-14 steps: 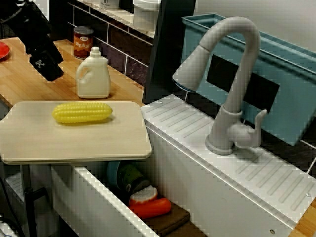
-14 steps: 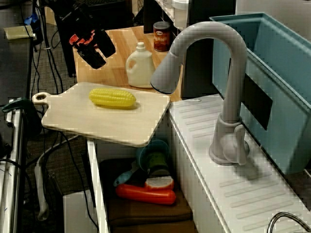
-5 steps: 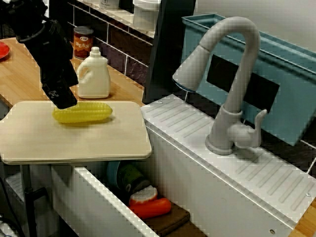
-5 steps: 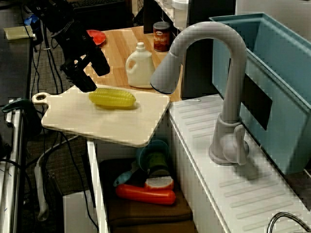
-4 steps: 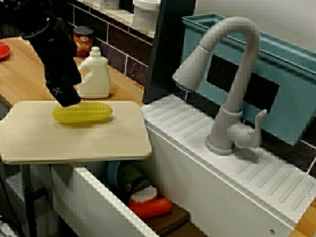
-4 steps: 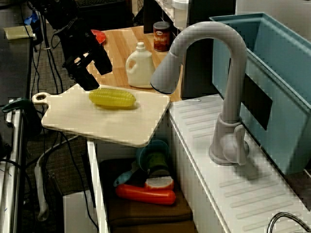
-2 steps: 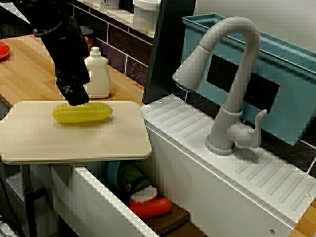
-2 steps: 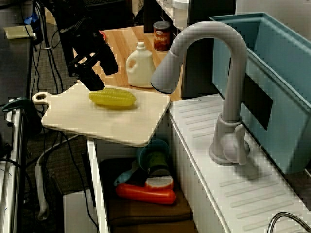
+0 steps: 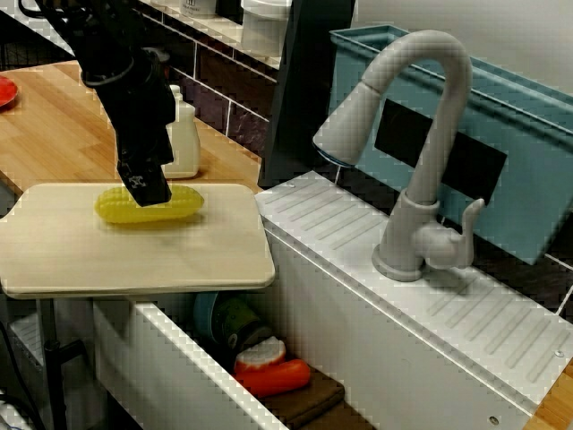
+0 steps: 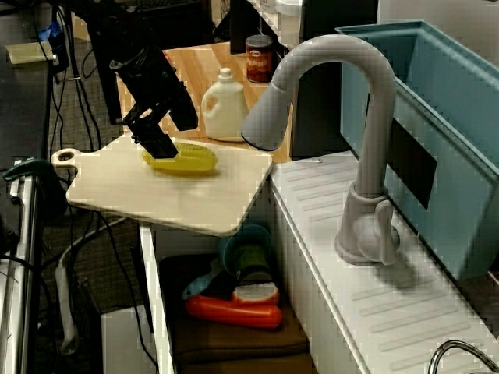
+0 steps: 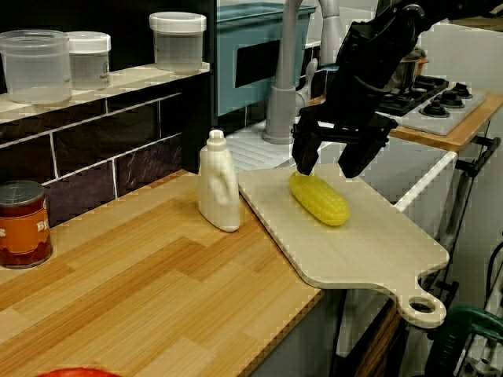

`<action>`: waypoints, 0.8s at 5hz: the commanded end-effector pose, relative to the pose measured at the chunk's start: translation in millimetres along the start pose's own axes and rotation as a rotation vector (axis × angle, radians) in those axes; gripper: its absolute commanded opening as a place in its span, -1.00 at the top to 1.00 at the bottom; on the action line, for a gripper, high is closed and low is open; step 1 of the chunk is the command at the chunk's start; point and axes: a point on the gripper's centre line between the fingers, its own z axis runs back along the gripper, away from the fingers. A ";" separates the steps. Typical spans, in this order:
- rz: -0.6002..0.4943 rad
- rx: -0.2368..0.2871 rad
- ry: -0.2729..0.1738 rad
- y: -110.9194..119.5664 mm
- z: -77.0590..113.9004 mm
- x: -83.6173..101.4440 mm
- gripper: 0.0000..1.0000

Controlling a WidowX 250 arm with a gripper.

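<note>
Glossy plastic corn (image 11: 318, 199) on matt, smooth wooden board (image 11: 354, 245).

Nothing legible — label on can (image 11: 23, 224) blurred.

Corn (image 9: 183, 205) lay on cutting board (image 9: 134, 255), board reached from bench (image 11: 157, 290) out over sink (image 9: 161, 367), bottle (image 11: 218, 184) on bench just behind board, can (image 11: 22, 224) farther along by wall, faucet (image 9: 421, 179) beyond sink, pincer (image 11: 326, 163) above corn's far end.
</note>
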 end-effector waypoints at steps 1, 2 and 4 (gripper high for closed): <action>-0.018 -0.001 0.067 6.8 -9.3 -4.5 -1.00; -0.013 -0.007 0.087 6.1 -13.4 -10.3 -1.00; 0.004 -0.013 0.096 4.4 -17.3 -15.8 -1.00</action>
